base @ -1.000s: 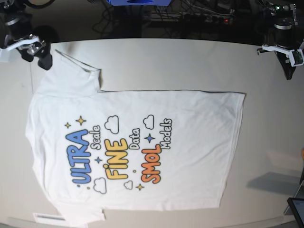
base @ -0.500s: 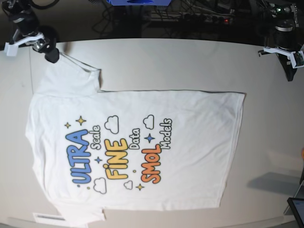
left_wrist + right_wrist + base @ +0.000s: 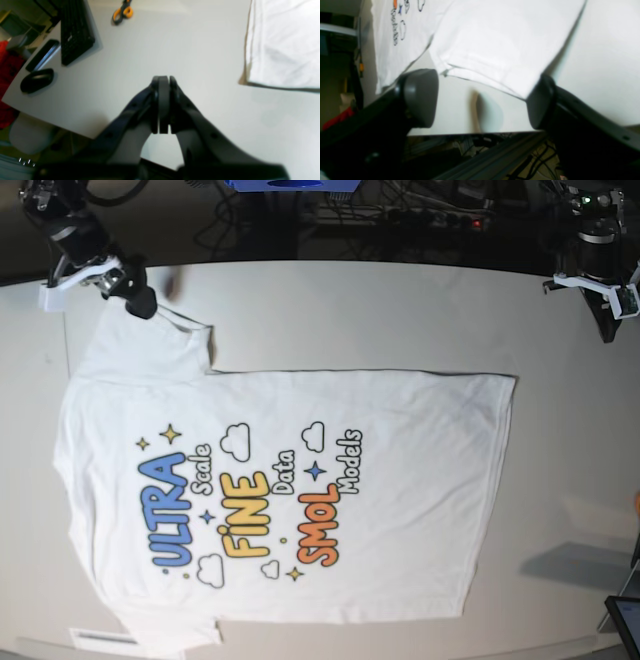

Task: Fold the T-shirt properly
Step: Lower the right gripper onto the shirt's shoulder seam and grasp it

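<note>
Right pincer [image 3: 140,302] had swung inward to the sleeve edge, jaws wide.
T-shirt [image 3: 290,500] lay flat on the bench [image 3: 400,310], reading "ULTRA Scale FINE Data SMOL Models"; left pincer [image 3: 163,82] stayed closed, empty.

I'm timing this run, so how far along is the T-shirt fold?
Nothing is folded yet: the T-shirt lies flat, print up, both sleeves out. In hand: the open right hand is at the sleeve hem, not gripping. The left hand is shut, off the cloth. Every fold remains.
</note>
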`<state>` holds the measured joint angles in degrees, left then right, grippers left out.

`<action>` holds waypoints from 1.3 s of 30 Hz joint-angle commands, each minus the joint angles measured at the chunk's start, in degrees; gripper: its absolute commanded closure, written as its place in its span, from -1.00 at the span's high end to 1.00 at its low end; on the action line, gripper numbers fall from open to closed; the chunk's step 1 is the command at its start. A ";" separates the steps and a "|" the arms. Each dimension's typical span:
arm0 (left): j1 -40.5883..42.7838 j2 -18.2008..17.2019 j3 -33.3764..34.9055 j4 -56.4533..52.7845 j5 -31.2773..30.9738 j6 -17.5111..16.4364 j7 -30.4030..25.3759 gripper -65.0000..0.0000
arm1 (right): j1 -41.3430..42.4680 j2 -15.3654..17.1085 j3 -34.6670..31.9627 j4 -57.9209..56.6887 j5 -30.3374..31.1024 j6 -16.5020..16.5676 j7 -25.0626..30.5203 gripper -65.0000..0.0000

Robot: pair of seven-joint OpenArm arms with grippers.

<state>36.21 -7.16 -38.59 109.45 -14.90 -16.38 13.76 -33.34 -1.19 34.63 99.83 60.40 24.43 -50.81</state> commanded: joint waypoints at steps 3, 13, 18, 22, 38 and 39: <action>0.59 -1.33 -0.58 -0.57 -0.27 0.69 -1.50 -1.00 | -0.37 0.09 0.31 0.08 -1.28 -0.56 -1.63 0.03; 0.59 -3.00 -0.49 -2.59 -0.36 0.69 -1.50 -1.00 | 1.91 0.09 0.66 -0.01 -1.28 -0.56 -1.63 0.01; 0.59 -3.00 -0.58 -2.59 -0.36 0.69 -1.50 -1.00 | 2.88 0.27 0.75 -0.10 -1.81 -0.73 -1.63 0.05; 0.59 -3.00 -0.58 -2.59 -0.36 0.69 -1.50 -1.00 | 4.02 0.53 0.84 -0.10 -6.47 -0.73 -1.63 0.05; 0.32 -3.00 -0.58 -2.59 -0.36 0.69 -1.50 -1.00 | 5.96 0.71 6.29 -3.26 -7.61 -0.73 -2.25 0.04; 0.32 -3.00 -0.58 -2.59 -0.36 0.69 -1.50 -1.00 | 5.96 0.71 6.20 -3.26 -7.61 -0.64 -2.34 0.04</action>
<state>36.23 -9.37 -38.59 105.91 -15.07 -16.38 13.76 -26.89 -0.82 40.95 96.47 54.06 24.43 -51.64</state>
